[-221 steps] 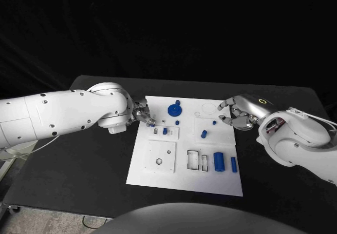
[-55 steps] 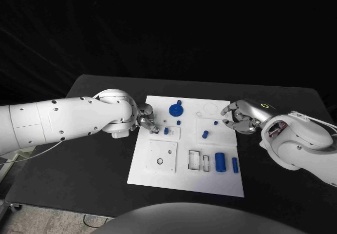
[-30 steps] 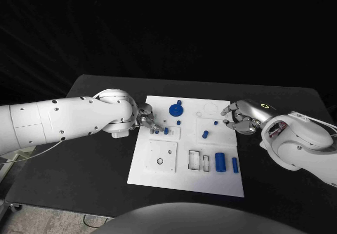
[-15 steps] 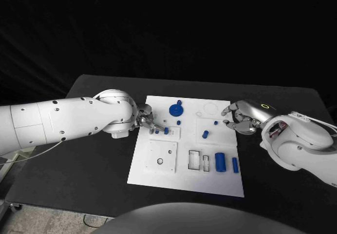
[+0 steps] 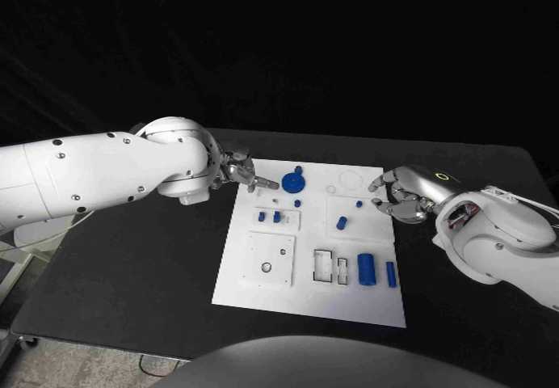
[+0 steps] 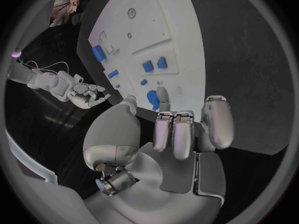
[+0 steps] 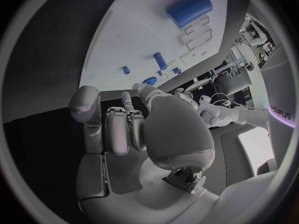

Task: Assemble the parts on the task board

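The white task board lies in the middle of the table. My left hand hovers off the board's far left corner, fingers apart, holding nothing. Two small blue parts stand side by side in a small raised plate near that hand; they also appear in the left wrist view. A round blue gear-like part sits at the far end, with a short peg and a thick cylinder further along. My right hand stays at the board's right edge, fingers loosely bent, with nothing in it.
A slim blue bar lies beside the thick cylinder. The board has a square plate with a round hole and rectangular slots. Bare black table surrounds the board on both sides.
My left hand has let go of a small blue part, which now stands beside the other in the small plate, and has lifted away toward the board's far left corner. My right hand has not moved.
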Tool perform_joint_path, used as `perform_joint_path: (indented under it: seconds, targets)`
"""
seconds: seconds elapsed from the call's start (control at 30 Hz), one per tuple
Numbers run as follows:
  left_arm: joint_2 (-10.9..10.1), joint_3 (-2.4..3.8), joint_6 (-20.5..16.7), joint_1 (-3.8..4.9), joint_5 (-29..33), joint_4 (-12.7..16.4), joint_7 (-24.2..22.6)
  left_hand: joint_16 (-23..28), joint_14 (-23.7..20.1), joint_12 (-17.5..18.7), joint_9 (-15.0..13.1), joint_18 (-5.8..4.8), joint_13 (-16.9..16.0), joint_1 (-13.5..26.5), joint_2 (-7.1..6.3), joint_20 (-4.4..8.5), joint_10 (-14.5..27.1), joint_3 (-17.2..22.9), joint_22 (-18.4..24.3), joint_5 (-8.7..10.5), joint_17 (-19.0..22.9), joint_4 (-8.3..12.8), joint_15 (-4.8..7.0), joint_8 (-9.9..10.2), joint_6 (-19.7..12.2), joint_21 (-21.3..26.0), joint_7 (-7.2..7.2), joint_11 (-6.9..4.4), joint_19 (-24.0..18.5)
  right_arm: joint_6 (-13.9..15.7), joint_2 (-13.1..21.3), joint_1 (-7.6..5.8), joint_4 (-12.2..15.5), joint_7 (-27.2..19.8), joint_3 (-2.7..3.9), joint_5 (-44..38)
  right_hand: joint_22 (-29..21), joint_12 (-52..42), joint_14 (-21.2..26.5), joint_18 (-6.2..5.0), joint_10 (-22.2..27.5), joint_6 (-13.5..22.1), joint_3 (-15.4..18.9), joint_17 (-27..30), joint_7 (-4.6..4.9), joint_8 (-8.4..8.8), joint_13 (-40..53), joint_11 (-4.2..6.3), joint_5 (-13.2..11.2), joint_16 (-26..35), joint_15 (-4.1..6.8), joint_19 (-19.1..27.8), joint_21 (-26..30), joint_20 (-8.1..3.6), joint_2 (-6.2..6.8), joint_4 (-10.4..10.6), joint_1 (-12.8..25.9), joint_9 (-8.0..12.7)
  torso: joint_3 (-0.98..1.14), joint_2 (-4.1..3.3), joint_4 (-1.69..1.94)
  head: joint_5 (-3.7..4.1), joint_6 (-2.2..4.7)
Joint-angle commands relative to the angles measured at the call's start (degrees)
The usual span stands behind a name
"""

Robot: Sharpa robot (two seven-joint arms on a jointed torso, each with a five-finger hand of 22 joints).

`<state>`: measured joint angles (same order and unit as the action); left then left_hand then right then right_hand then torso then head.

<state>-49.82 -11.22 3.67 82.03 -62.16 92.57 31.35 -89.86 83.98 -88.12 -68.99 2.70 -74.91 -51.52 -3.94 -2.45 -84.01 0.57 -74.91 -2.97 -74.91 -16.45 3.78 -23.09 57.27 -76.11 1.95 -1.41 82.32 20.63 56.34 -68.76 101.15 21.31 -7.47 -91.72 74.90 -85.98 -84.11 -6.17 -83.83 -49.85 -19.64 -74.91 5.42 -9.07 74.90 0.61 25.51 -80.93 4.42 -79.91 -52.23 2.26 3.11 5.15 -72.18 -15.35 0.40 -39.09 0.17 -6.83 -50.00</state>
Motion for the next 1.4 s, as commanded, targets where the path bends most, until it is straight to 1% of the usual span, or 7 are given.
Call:
perform_joint_path:
  seconds: [0.03, 0.13, 0.2, 0.5, 0.77, 1.03, 1.4]
  targets:
    - [-0.52, -0.01, -2.86, 1.19, -1.09, 0.87, -7.85, -0.14, 6.02, 1.76, 0.53, 0.54, -12.78, -3.18, -2.17, 0.10, -3.12, -2.08, -10.74, 0.29, -15.09, 0.21, 0.21, 1.15, -1.98, -0.05, 0.40, 0.03, 0.08, 2.82, 0.21, 0.01, 0.15, -1.14, 0.02, -0.35, 5.95, 0.04, -3.16, -0.44, -3.01, -0.39, -0.09, -3.00, 0.25, -0.27, 11.18, -0.38, 0.57, -0.03, -0.44, 0.27, -0.55, 0.03, 0.12, 0.12, 0.03, 0.07, 0.12, 0.01, 0.05, -0.15, 0.00]
    - [-0.66, -0.16, -5.85, 1.95, -1.86, 1.25, -14.09, 4.73, 2.33, 12.99, 3.41, 0.77, -6.18, -8.30, -1.83, -0.58, 6.62, -4.33, -10.27, 0.26, -12.12, 0.07, -0.99, 4.85, -5.84, 1.57, 1.99, 1.42, -1.09, 4.60, 0.44, 0.01, 0.38, -2.04, 0.02, -0.32, 6.65, -0.74, -3.55, 0.04, -3.68, -0.89, -0.16, -4.14, 0.17, -0.51, 11.90, -0.29, 1.43, -0.92, -0.33, -0.79, -3.32, -0.04, 0.21, 0.13, 0.19, 0.17, 0.10, -0.05, 0.00, -0.24, 0.00]
    - [-0.40, -0.44, -7.78, 2.18, -2.78, 1.29, -17.94, 12.55, -3.32, 40.83, 7.14, 0.65, 9.35, -13.57, -0.91, -1.71, 32.46, -4.64, -10.19, -0.07, -7.21, 0.55, -2.49, 8.69, -9.09, 1.98, 3.68, 3.29, -1.54, 5.21, 0.57, 0.01, 0.52, -2.43, 0.02, -0.28, 7.04, -1.03, -3.62, 0.29, -3.95, -1.02, -0.19, -4.14, 0.09, -0.55, 12.17, -0.20, 2.02, -0.94, -0.28, -1.37, -4.78, -0.08, 0.28, 0.15, 0.33, 0.27, -0.04, -0.10, -0.03, -0.11, 0.00]
    - [3.09, -1.30, -15.23, 0.36, -18.74, -0.66, -29.69, 22.72, -6.97, 65.67, 27.53, 0.99, 33.41, -29.05, 0.50, -2.60, 45.05, 1.53, -10.16, -2.27, 3.64, 2.71, -2.84, 19.43, -14.93, 1.92, 1.29, 4.83, -1.20, 6.38, 0.98, 0.01, 1.11, -3.61, 0.02, -0.06, 6.87, 0.60, -3.07, 0.17, -2.84, -1.08, -0.28, -1.47, 0.04, -0.53, 10.58, -0.15, 2.37, 1.11, -0.24, -1.31, -3.97, -0.11, 0.38, 0.18, 0.52, 0.46, -0.06, -0.09, -0.01, 0.29, 0.00]
    - [7.33, -1.36, -17.19, -2.88, -39.75, -3.95, -32.15, 26.15, -10.02, 70.58, 39.13, 2.00, 46.39, -34.72, -0.29, -2.10, 46.41, 8.45, -8.59, -2.62, 10.91, 6.09, -2.10, 19.25, -13.56, 7.80, -2.44, 3.20, -3.72, 6.27, 1.44, 0.01, 1.36, -3.84, 0.02, 0.28, 6.90, 1.26, -3.09, 0.19, -2.43, -1.15, -0.46, -1.46, 0.03, -0.53, 9.97, -0.11, 2.49, 1.14, -0.20, -1.39, -4.06, -0.14, 0.40, -0.01, 0.36, 0.56, -0.16, -0.14, 0.06, 1.36, 0.00]
    - [10.62, -1.24, -18.91, -5.53, -46.21, -7.52, -32.04, 22.25, -7.91, 68.62, 43.40, 1.41, 50.31, -33.26, -1.56, -1.95, 41.57, 10.90, -9.59, -4.99, 10.22, 6.47, -2.20, 19.06, -11.98, 5.30, -3.35, 3.61, -1.52, 5.92, 1.62, 0.01, 1.58, -3.87, 0.02, 0.47, 6.84, 1.52, -3.08, 0.15, -2.27, -1.16, -0.54, -1.39, 0.03, -0.53, 9.73, -0.10, 2.53, 1.21, -0.18, -1.35, -3.79, -0.15, 0.39, -0.10, 0.28, 0.61, -0.14, -0.20, 0.17, 1.32, 0.00]
    - [12.37, -1.12, -18.32, -6.22, -47.43, -9.30, -30.72, 20.11, -7.06, 66.64, 45.22, 1.14, 51.02, -31.40, -2.48, -1.82, 38.61, 12.66, -10.02, -7.19, 9.91, 6.04, -2.24, 18.17, -9.16, 3.91, -2.75, 3.83, -0.51, 5.31, 1.65, 0.01, 1.59, -3.72, 0.02, 0.59, 6.81, 1.67, -3.08, 0.12, -2.18, -1.14, -0.59, -1.34, 0.05, -0.51, 9.59, -0.11, 2.56, 1.25, -0.18, -1.32, -3.63, -0.17, 0.40, -0.12, 0.27, 0.65, -0.08, -0.04, 0.09, 1.00, 0.00]
